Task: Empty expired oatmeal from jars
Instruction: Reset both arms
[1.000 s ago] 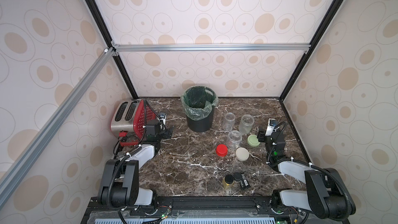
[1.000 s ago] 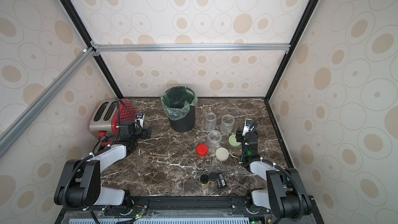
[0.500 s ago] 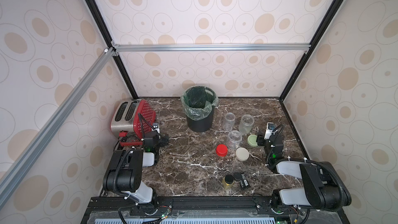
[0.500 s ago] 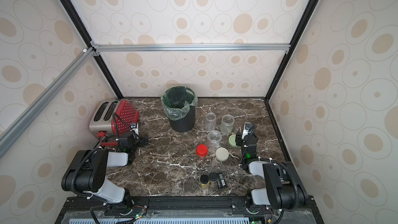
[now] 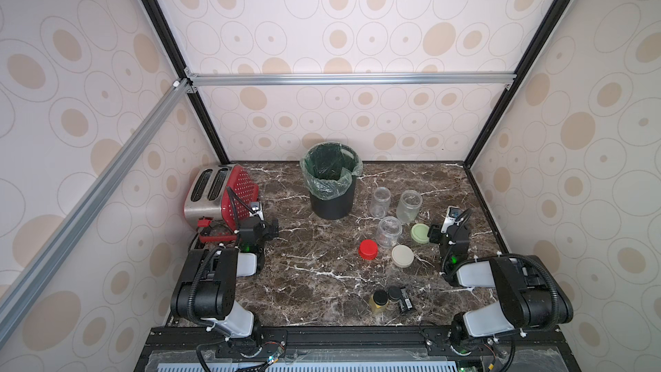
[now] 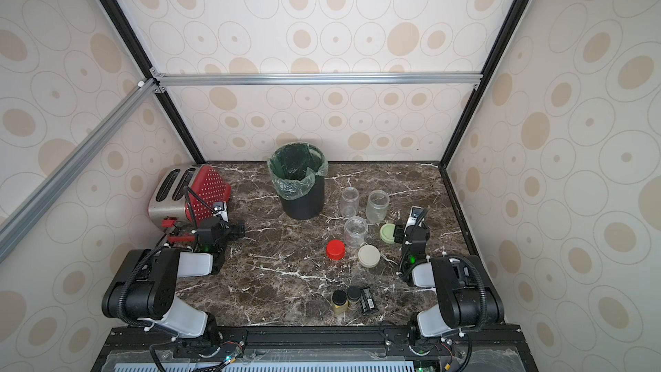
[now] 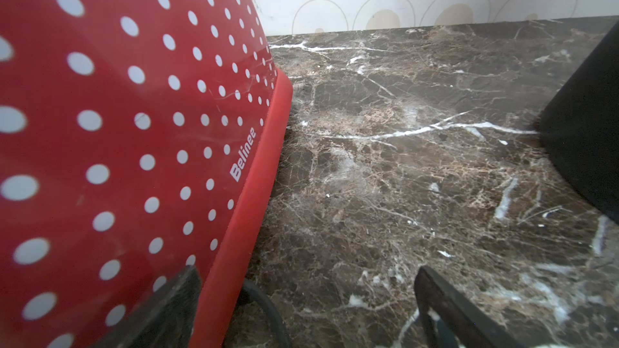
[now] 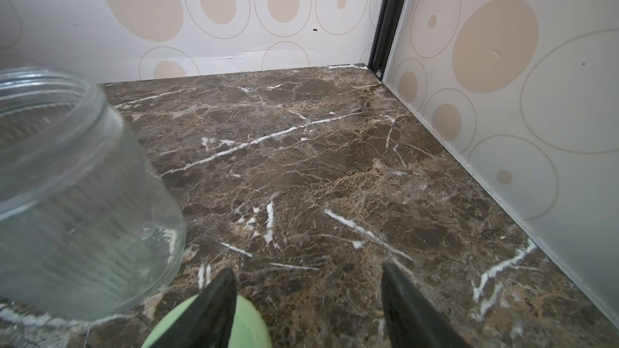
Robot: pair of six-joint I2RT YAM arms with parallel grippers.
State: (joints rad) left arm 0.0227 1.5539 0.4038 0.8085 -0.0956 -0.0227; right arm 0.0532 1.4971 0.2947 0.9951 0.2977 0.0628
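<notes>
— Claws first: how do they stand?
— Right claw (image 8: 308,269) is parted with nothing between its fingers. It sits low over the tabletop (image 8: 318,162), one finger over the edge of the pale green lid (image 8: 254,323); whether they touch is unclear. Left claw (image 7: 306,272) gapes wide and empty, just beside the red toaster (image 7: 117,128).
— The jars?
— All three jars (image 5: 388,231) stand upright, long axes vertical, mouths up, lids off, grouped between the bin (image 5: 332,187) and the right claw. The hazy jar (image 8: 77,195) is near that claw. The red lid (image 5: 368,249) and beige lid (image 5: 402,255) lie flat in front.
— Room?
— Bare tabletop runs from the right claw to the back corner, and the middle is open.
</notes>
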